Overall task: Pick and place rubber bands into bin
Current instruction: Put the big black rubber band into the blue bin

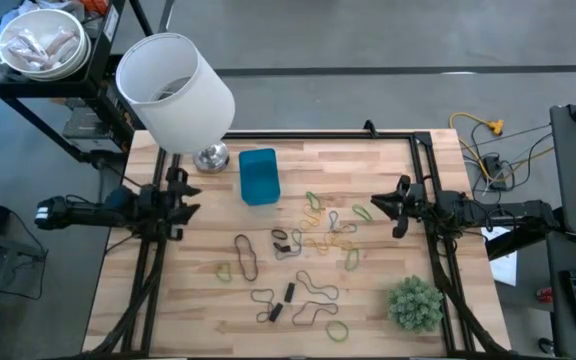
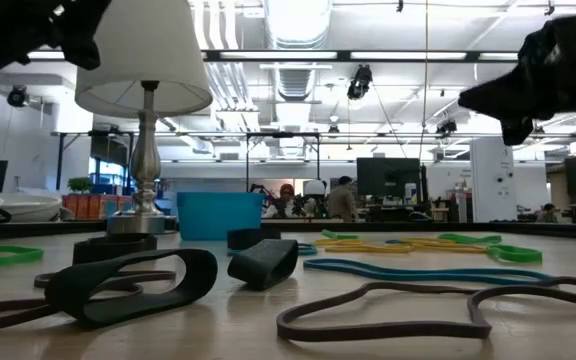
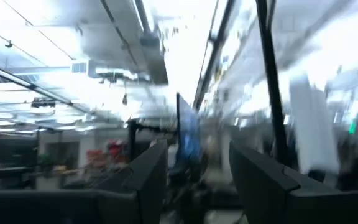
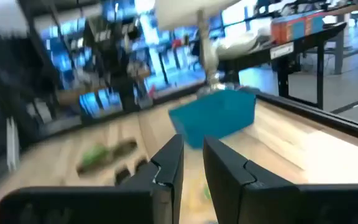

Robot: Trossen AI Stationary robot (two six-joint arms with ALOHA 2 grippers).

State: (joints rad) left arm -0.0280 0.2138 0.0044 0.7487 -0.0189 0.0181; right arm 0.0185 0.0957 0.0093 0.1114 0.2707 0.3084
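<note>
Both my arms are hovering at the tabletop's (image 1: 388,160) edges; left fingers (image 3: 194,180) apart, right fingers (image 4: 191,165) nearly together, empty. Next: I am aiming for the rubber bands (image 1: 318,232), then the bin (image 1: 258,176).

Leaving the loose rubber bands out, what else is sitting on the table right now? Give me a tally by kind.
lamp: 1
blue bin: 1
plant: 1
Total: 3

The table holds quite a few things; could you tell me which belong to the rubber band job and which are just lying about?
Job: rubber bands, scattered on the wood; blue bin.
Lying about: white lamp; green plant.
</note>
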